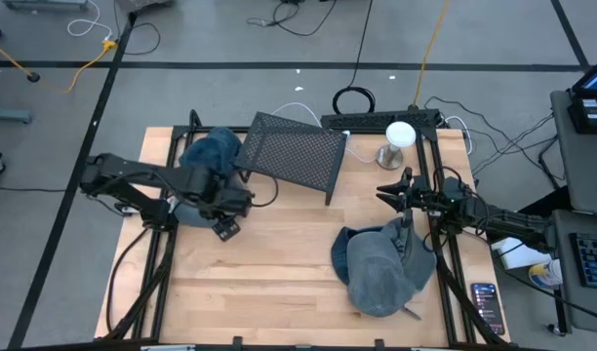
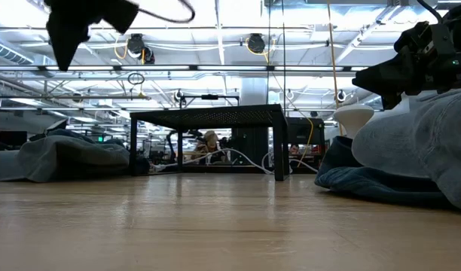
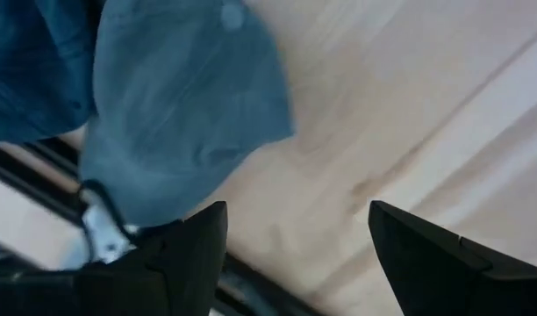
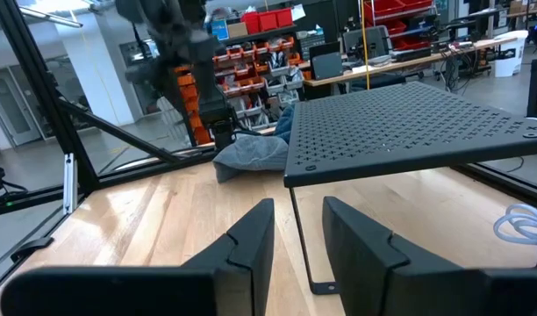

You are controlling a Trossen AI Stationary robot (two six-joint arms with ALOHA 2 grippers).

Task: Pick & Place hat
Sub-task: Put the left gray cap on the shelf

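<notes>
Two hats lie at the table's left: a dark blue one (image 1: pixel 213 151) and a grey-blue cap (image 1: pixel 184 209) just on its near side, also in the left wrist view (image 3: pixel 181 105). My left gripper (image 1: pixel 226 222) hangs open above the bare wood, pointing down, beside that cap's brim; nothing is between its fingers (image 3: pixel 198 254). Two more hats, dark blue (image 1: pixel 349 246) and grey (image 1: pixel 381 278), lie heaped at the near right. My right gripper (image 1: pixel 394 189) waits level above the table at the right, its fingers (image 4: pixel 251 237) a narrow gap apart and empty.
A black perforated metal shelf (image 1: pixel 294 151) stands on legs at the back middle, between the two heaps. A white round-topped stand (image 1: pixel 400 136) is at the back right. Cables run behind the table. Bare wood (image 1: pixel 279 263) lies in the middle and near side.
</notes>
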